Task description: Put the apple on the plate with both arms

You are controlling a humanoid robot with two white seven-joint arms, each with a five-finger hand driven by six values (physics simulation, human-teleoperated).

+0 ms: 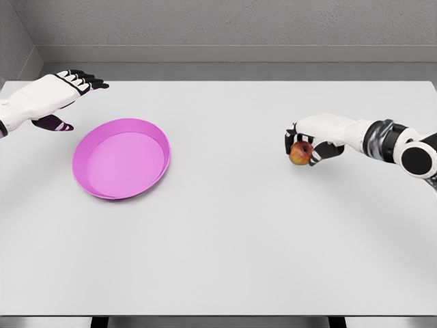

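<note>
Our right hand (315,140) fingers clamped on the apple (300,153), our left hand (51,96) fingers spread beside the pink plate (121,158), white worktop (232,239) beneath

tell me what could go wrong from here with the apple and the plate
1. The right hand grips the apple mostly from above, so it could slip and roll on the table.
2. The pink plate is far off; a long carry may loosen the hold.
3. The left hand hovers near the plate's rim and might nudge it.
</note>
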